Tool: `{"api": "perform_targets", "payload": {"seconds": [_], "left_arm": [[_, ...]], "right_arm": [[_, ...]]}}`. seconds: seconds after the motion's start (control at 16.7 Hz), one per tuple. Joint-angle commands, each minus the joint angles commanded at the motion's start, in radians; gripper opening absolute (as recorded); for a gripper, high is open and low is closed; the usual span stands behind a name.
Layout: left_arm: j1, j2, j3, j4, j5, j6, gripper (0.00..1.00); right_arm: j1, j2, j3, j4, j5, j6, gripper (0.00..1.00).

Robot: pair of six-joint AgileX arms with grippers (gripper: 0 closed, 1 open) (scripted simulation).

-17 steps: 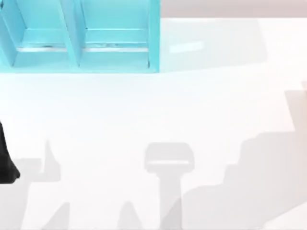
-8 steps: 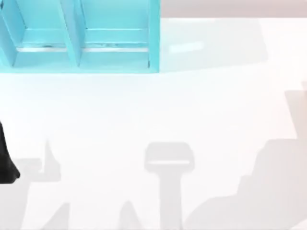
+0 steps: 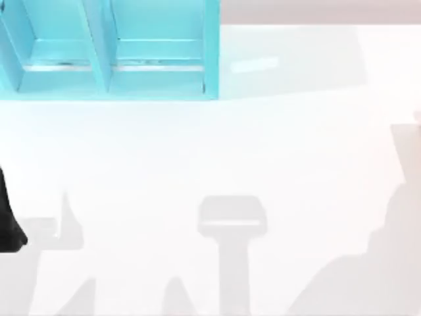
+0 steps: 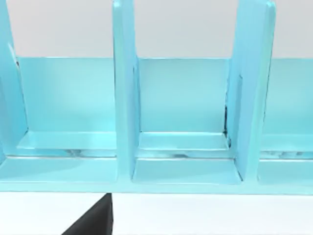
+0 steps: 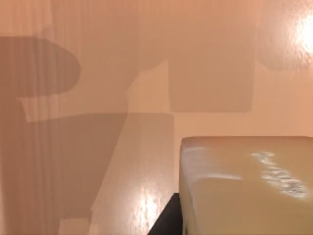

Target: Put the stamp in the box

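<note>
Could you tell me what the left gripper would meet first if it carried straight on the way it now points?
Probably the box. The left wrist view faces its open compartments across a strip of bare table, the middle compartment dead ahead, with nothing in between. How far off it stands is unclear.

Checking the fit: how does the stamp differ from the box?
The stamp is tan, the box turquoise. The stamp is a solid block with whitish marks; the box is open, split by dividers into compartments. The stamp shows close in the right wrist view; the box stands at the table's far left.
</note>
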Motion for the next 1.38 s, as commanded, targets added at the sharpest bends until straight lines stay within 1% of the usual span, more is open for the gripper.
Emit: {"api": "perform_targets", "payload": {"seconds": [0.3, 1.08, 1.14, 1.38], "left_arm": [[0.0, 0.0, 0.0, 0.0, 0.0, 0.0, 1.0], [0.0, 0.0, 0.0, 0.0, 0.0, 0.0, 1.0], [0.0, 0.0, 0.0, 0.0, 0.0, 0.0, 1.0], [0.0, 0.0, 0.0, 0.0, 0.0, 0.0, 1.0]], "right_arm": [[0.0, 0.007, -0.013, 0.013, -0.001, 0.003, 0.0], [0.0, 0.007, -0.013, 0.013, -0.001, 0.003, 0.98], [0.0, 0.007, -0.013, 0.013, -0.001, 0.003, 1.0], [0.0, 0.007, -0.013, 0.013, -0.001, 0.003, 1.0]]}}
